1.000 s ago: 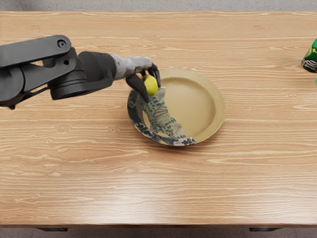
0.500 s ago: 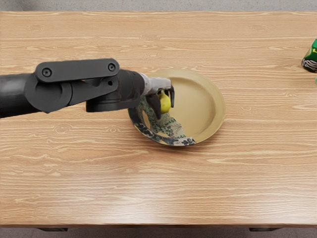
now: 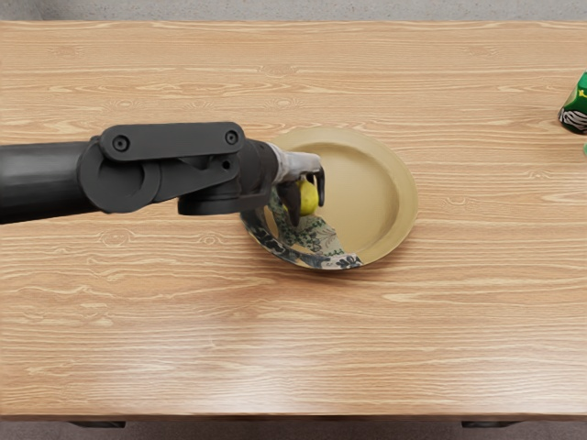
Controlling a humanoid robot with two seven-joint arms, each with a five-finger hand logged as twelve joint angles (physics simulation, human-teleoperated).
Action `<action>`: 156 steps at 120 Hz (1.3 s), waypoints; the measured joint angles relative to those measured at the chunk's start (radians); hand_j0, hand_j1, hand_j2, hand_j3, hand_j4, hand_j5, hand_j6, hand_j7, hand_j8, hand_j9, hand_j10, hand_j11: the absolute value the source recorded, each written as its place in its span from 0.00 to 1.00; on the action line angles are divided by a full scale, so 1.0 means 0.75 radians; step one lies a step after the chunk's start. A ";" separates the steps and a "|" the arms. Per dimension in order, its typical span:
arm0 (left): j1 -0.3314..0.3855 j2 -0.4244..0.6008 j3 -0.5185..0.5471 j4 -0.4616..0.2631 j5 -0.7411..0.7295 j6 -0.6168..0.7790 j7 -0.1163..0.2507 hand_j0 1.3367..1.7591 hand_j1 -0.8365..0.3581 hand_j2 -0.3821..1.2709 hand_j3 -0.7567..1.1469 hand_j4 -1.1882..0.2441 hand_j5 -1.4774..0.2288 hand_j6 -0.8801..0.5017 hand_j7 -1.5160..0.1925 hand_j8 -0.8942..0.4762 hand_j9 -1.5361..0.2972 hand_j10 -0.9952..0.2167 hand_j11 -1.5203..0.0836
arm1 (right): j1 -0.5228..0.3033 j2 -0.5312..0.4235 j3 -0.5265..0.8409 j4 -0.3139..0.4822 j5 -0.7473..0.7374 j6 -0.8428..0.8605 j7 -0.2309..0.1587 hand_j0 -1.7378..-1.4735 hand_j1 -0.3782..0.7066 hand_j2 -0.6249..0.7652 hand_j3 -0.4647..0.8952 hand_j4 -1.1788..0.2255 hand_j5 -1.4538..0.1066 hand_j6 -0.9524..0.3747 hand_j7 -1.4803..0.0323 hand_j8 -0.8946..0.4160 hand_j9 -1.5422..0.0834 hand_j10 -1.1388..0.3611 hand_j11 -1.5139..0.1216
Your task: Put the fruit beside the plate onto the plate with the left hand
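Pretty much there: the left hand (image 3: 295, 181) has its fingers curled round the yellow fruit (image 3: 310, 196), over the plate (image 3: 402, 192) near its 9 o'clock side. Only the release looks left, and it's hard to tell if the fruit touches the plate.

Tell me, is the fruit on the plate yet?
Not released yet: the robot hand grips the fruit over the plate; touching it, cannot tell.
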 joint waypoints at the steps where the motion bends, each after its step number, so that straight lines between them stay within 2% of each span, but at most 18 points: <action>1: 0.000 0.000 0.000 0.000 0.000 0.001 0.000 0.73 0.27 0.52 0.40 0.46 0.27 0.48 0.30 0.47 0.27 0.24 0.31 | 0.000 0.000 0.000 0.000 0.000 0.000 0.000 0.30 0.07 0.44 0.34 0.81 0.90 0.69 0.95 0.66 0.92 0.74 0.90; 14: 0.002 0.000 -0.002 0.001 0.002 0.007 -0.001 0.74 0.35 0.44 0.40 0.39 0.36 0.40 0.39 0.39 0.36 0.17 0.41 | 0.000 0.000 0.000 0.000 0.000 0.000 0.000 0.30 0.07 0.44 0.34 0.81 0.90 0.69 0.95 0.66 0.92 0.74 0.90; 21: 0.001 -0.002 -0.004 0.001 0.002 0.009 -0.001 0.75 0.41 0.40 0.40 0.38 0.41 0.39 0.43 0.39 0.41 0.18 0.46 | 0.000 0.000 0.000 0.000 0.000 0.000 0.000 0.30 0.07 0.44 0.34 0.81 0.90 0.69 0.95 0.66 0.92 0.74 0.90; 40: 0.000 -0.002 -0.013 0.002 0.004 0.013 -0.001 0.75 0.57 0.33 0.40 0.51 0.54 0.42 0.56 0.42 0.53 0.40 0.60 | 0.000 0.000 0.000 0.000 0.000 0.000 0.000 0.30 0.07 0.44 0.34 0.81 0.90 0.69 0.95 0.66 0.92 0.74 0.90; 61: 0.006 -0.006 -0.037 0.001 0.006 0.014 -0.001 0.76 0.67 0.29 0.40 0.59 0.62 0.44 0.64 0.45 0.61 0.52 0.68 | 0.000 0.000 0.000 0.000 0.000 -0.001 0.000 0.30 0.07 0.44 0.34 0.81 0.90 0.69 0.95 0.66 0.92 0.74 0.90; 90: 0.016 0.022 -0.127 -0.013 -0.102 -0.002 -0.001 0.76 0.72 0.27 0.40 0.64 0.66 0.45 0.68 0.46 0.64 0.59 0.73 | 0.000 0.000 0.000 0.000 0.000 -0.001 0.000 0.30 0.07 0.44 0.34 0.81 0.90 0.69 0.95 0.66 0.92 0.74 0.90; 104: 0.032 0.126 -0.199 -0.044 -0.186 -0.029 -0.001 0.76 0.73 0.27 0.40 0.64 0.67 0.45 0.69 0.47 0.65 0.60 0.74 | 0.000 0.000 0.000 0.000 0.000 0.000 0.000 0.30 0.07 0.44 0.34 0.81 0.90 0.69 0.95 0.66 0.92 0.74 0.90; 138: 0.144 0.285 -0.456 -0.068 -0.472 -0.320 -0.005 0.76 0.74 0.26 0.40 0.65 0.67 0.45 0.69 0.47 0.66 0.61 0.74 | 0.000 0.000 0.000 0.000 0.000 0.000 0.000 0.30 0.07 0.44 0.34 0.81 0.90 0.69 0.95 0.66 0.92 0.74 0.90; 148: 0.205 0.341 -0.513 -0.068 -0.594 -0.444 -0.005 0.76 0.74 0.26 0.40 0.65 0.67 0.46 0.70 0.47 0.66 0.61 0.74 | 0.000 0.000 0.000 0.000 0.000 0.000 0.000 0.30 0.07 0.44 0.34 0.81 0.90 0.69 0.95 0.66 0.92 0.74 0.90; 156: 0.316 0.390 -0.559 -0.066 -0.704 -0.529 -0.005 0.76 0.74 0.26 0.40 0.65 0.67 0.46 0.70 0.47 0.66 0.61 0.74 | 0.000 0.000 0.000 0.000 0.000 -0.001 0.000 0.30 0.07 0.44 0.34 0.81 0.90 0.69 0.95 0.66 0.92 0.74 0.90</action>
